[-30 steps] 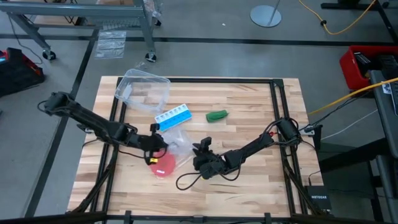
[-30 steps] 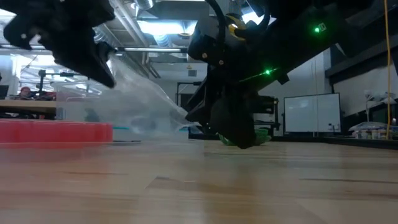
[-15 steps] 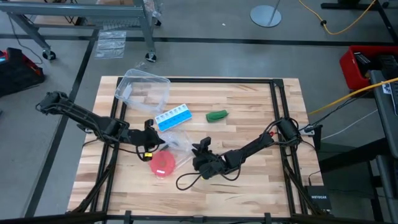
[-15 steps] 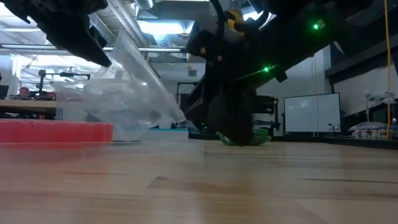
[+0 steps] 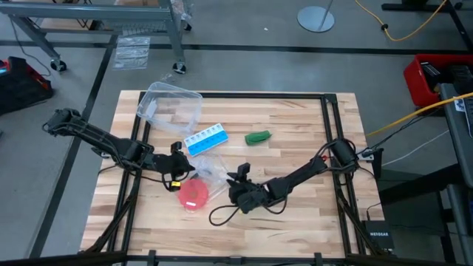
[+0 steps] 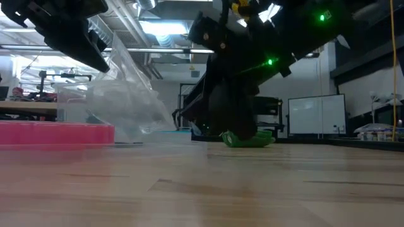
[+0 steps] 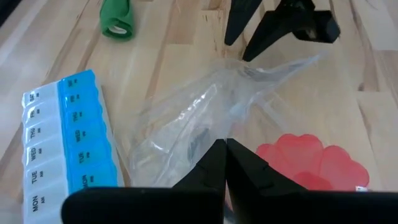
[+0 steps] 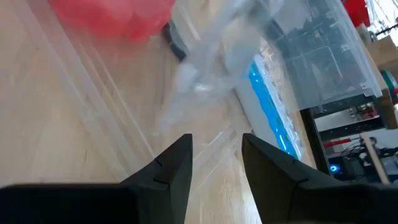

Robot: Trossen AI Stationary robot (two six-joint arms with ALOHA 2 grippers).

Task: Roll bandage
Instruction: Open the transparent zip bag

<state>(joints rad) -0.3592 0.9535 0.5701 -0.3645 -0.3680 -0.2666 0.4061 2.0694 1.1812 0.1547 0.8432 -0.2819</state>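
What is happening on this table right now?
The left gripper is shut on a clear plastic bag, lifting it beside the red disc. The right gripper waits near the bag, jaws open and empty. The green bandage lies untouched farther back, next to the pill box.

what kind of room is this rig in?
Looks like a robotics lab or workshop: bare concrete floor, a metal-framed bench beside the table, loose yellow cable, and open ceiling ducts with strip lights.
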